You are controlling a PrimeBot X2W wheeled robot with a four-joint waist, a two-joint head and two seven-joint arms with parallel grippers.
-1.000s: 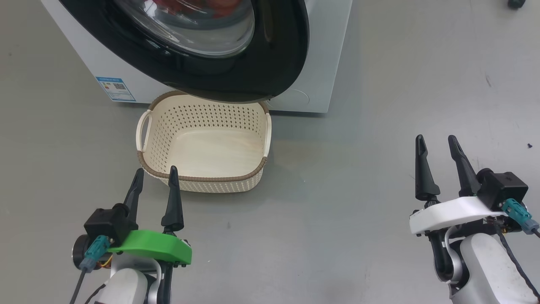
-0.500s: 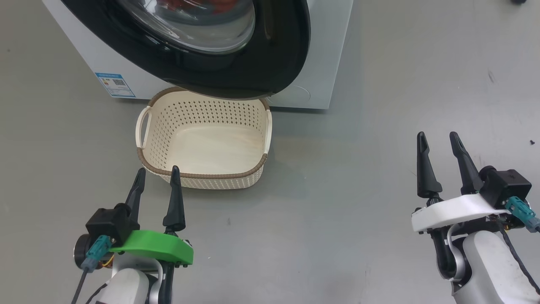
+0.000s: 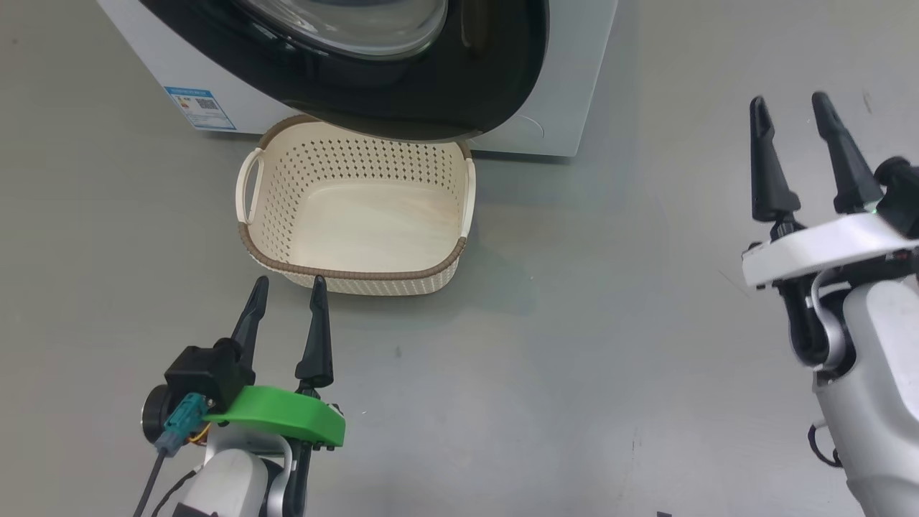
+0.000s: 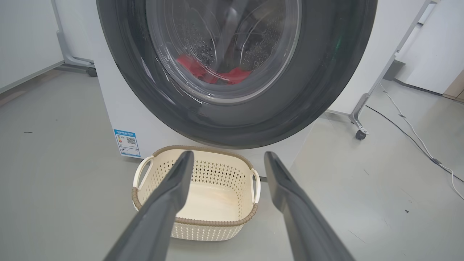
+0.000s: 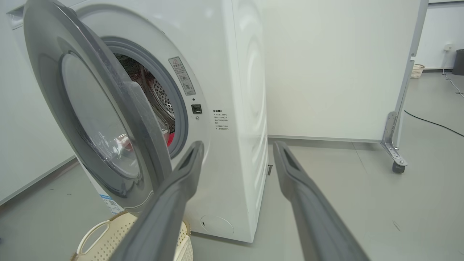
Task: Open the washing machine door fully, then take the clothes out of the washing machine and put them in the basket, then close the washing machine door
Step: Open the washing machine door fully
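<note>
The washing machine (image 3: 574,72) stands at the top of the head view. Its door (image 3: 459,93), black-rimmed with a glass bowl, hangs partly open over the far edge of the basket (image 3: 359,274). Red clothes (image 4: 195,69) lie in the drum behind the glass, and a red patch of the clothes (image 5: 169,139) shows through the gap beside the door (image 5: 119,108). The cream basket (image 4: 217,222) is empty. My left gripper (image 3: 288,283) is open just short of the basket's near rim. My right gripper (image 3: 788,100) is open, off to the right of the machine, holding nothing.
A small blue label (image 3: 190,108) sits low on the machine's front. A wheeled metal frame leg with a caster (image 4: 359,135) and a floor cable (image 4: 417,137) lie to the machine's right. A white partition (image 5: 326,65) stands behind. Grey floor (image 3: 574,359) spreads between my arms.
My right gripper has risen and gone forward, now level with the machine's lower corner. The head camera has shifted slightly, so machine and basket sit higher. The left gripper stays open near the basket.
</note>
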